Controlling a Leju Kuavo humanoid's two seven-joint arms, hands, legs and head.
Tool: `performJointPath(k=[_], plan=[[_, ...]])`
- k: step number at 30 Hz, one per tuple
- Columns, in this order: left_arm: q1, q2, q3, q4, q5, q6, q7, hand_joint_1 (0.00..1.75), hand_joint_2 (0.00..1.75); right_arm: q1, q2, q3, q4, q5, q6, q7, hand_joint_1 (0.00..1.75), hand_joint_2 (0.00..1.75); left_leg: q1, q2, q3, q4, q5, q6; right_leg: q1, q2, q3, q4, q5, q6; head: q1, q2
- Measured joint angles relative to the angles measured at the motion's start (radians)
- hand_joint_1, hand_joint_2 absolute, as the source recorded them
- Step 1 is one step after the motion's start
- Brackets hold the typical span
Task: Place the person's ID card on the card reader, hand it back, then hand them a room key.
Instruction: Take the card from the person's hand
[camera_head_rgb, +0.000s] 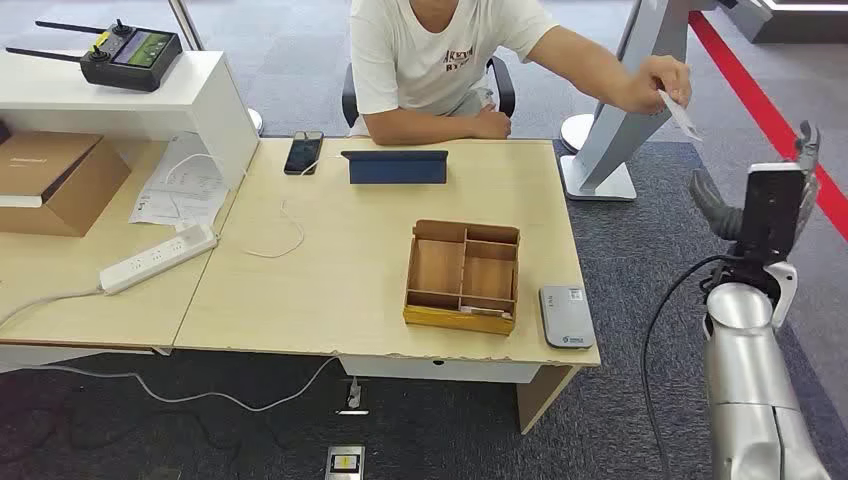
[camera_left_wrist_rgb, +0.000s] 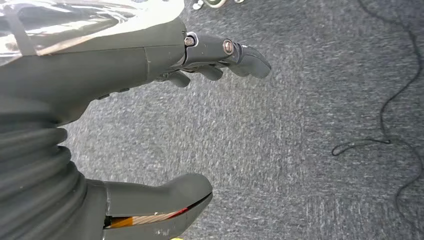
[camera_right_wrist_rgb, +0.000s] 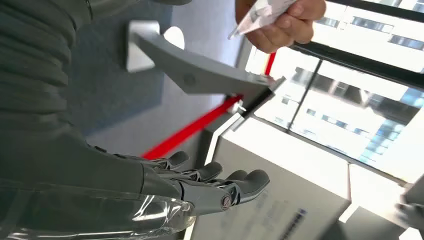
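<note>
silver right arm (camera_head_rgb: 745, 400), black cable, dark grey ribbed-cuffed robot hand (camera_head_rgb: 770, 195)

1. My head view looks forward and down from high over the desk (camera_head_rgb: 330, 260).
2. Left wrist view faces carpet (camera_left_wrist_rgb: 300, 150) closely.
3. Right wrist view shares the person's hand (camera_right_wrist_rgb: 285, 25) holding the ID card (camera_head_rgb: 682, 115) with my head view.

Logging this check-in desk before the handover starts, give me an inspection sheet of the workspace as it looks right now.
Surface: light wooden desk, chipped along its front edge.
Job's things: ID card held out by the person's hand; grey card reader at the desk's front right corner; wooden compartment tray beside it.
Clutter: phone, blue tablet case, papers, cardboard box, remote controller.
Hands: right hand raised toward the card, holding nothing; left hand empty over carpet, fingers apart.
Cables: power strip, white cable, floor cords.
Surroundings: grey carpet, red floor stripe.
</note>
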Motion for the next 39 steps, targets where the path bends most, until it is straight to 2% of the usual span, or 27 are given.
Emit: performJointPath(k=[2, 6, 8, 15, 26, 27, 31, 39], plan=[[0.0, 0.0, 0.0, 0.0, -0.003, 0.0, 0.0, 0.0, 1.75, 0.001, 0.001, 0.021, -0.012, 0.105, -0.036, -0.009, 0.0, 1.75, 0.0, 0.0, 0.0, 0.0, 0.0, 0.0, 0.0, 0.0, 0.0, 0.0, 0.0, 0.0, 0.0, 0.0], [0.0, 0.0, 0.0, 0.0, -0.012, 0.004, 0.003, 0.0, 1.75, 0.0, 0.017, 0.071, -0.037, 0.521, -0.151, -0.054, 0.0, 1.75, 0.0, 0.0, 0.0, 0.0, 0.0, 0.0, 0.0, 0.0, 0.0, 0.0, 0.0, 0.0, 0.0, 0.0], [0.0, 0.0, 0.0, 0.0, -0.015, 0.005, 0.006, 0.0, 1.75, -0.004, 0.032, 0.085, -0.039, 0.604, -0.163, -0.067, 0.0, 1.75, 0.0, 0.0, 0.0, 0.0, 0.0, 0.0, 0.0, 0.0, 0.0, 0.0, 0.0, 0.0, 0.0, 0.0], [0.0, 0.0, 0.0, 0.0, -0.016, 0.006, 0.01, 0.0, 1.75, -0.053, 0.076, 0.106, -0.021, 0.665, -0.166, -0.072, 0.0, 1.75, 0.0, 0.0, -0.001, 0.0, 0.0, 0.0, 0.0, 0.0, -0.001, 0.0, 0.001, 0.001, 0.0, 0.0], [0.001, 0.0, 0.0, 0.0, -0.017, 0.007, 0.006, 0.0, 1.75, -0.129, 0.094, 0.117, 0.079, 0.698, -0.166, -0.042, 0.0, 1.75, 0.0, 0.0, -0.002, 0.0, 0.0, 0.0, 0.0, 0.0, -0.002, 0.0, 0.001, 0.001, 0.0, 0.0], [0.001, 0.0, 0.0, 0.0, -0.017, 0.007, 0.004, 0.0, 1.75, -0.138, 0.095, 0.119, 0.094, 0.695, -0.166, -0.039, 0.04, 1.75, 0.0, 0.0, -0.002, 0.0, 0.0, 0.0, 0.0, 0.0, -0.002, 0.0, 0.001, 0.001, 0.0, 0.0], [0.0, 0.0, 0.0, 0.0, -0.018, 0.007, 0.002, 0.0, 1.75, -0.179, 0.096, 0.131, 0.156, 0.676, -0.165, -0.036, 1.75, 1.75, 0.0, 0.0, -0.002, 0.001, 0.0, 0.0, 0.0, 0.0, -0.002, 0.0, 0.001, 0.001, 0.0, 0.0], [0.0, 0.0, 0.0, 0.0, -0.019, 0.007, 0.001, 0.0, 1.75, -0.216, 0.097, 0.154, 0.225, 0.62, -0.15, -0.032, 1.75, 1.75, 0.0, 0.0, -0.002, 0.001, 0.0, 0.0, 0.0, 0.0, -0.002, 0.0, 0.001, 0.002, 0.0, 0.0]])
